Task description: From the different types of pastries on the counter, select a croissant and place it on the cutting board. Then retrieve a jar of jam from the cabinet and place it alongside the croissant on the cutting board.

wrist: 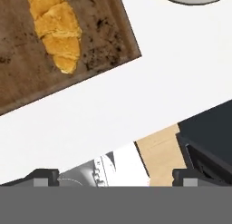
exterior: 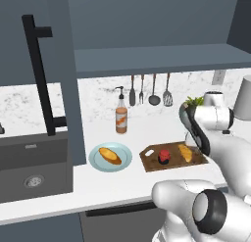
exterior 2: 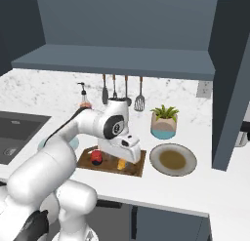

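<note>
The gripper (wrist: 110, 177) is hanging wide open (holding nothing), the croissant (wrist: 56, 31) lying ahead of its jaws on the cutting board (wrist: 102, 41).

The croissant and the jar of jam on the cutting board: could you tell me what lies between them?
Nothing but bare wood: in the left base view the jar of jam and the croissant lie apart on the cutting board, with mottled board between them.
</note>
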### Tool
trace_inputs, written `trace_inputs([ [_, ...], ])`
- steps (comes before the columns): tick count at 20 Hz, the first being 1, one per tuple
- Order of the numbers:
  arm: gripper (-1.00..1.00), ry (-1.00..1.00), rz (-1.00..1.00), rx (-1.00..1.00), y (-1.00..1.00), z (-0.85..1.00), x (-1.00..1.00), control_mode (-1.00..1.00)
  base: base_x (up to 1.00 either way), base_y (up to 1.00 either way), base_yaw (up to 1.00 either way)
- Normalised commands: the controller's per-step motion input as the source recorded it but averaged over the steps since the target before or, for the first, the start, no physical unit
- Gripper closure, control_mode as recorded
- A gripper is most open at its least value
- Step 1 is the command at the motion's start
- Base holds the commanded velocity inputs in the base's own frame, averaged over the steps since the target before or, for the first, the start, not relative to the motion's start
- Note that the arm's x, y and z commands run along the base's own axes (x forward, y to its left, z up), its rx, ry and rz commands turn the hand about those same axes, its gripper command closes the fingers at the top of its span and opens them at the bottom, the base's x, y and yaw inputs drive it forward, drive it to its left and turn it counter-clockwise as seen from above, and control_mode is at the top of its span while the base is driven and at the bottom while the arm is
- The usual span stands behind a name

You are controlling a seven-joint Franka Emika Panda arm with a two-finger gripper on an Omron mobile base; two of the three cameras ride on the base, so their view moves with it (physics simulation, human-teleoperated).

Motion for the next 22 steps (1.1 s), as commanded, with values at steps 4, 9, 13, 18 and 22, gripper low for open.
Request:
trace_inputs([
  [4, -1.0, -0.18, 0.04, -0.01, 0.0, 0.0, -0.28, -1.0, 0.0, 0.0, 0.0],
  [9, -1.0, -0.23, 0.12, -0.06, 0.0, 0.0, 0.1, -1.0, 0.0, 0.0, 0.0],
  [13, -1.0, -0.29, 0.23, -0.07, -0.07, 0.0, 0.17, -1.0, 0.0, 0.0, 0.0],
  [18, -1.0, -0.19, 0.22, 0.0, -0.38, 0.0, 0.0, -1.0, 0.0, 0.0, 0.0],
  [22, -1.0, -0.14, 0.15, 0.0, -0.47, 0.07, 0.01, -1.0, 0.0, 0.0, 0.0],
])
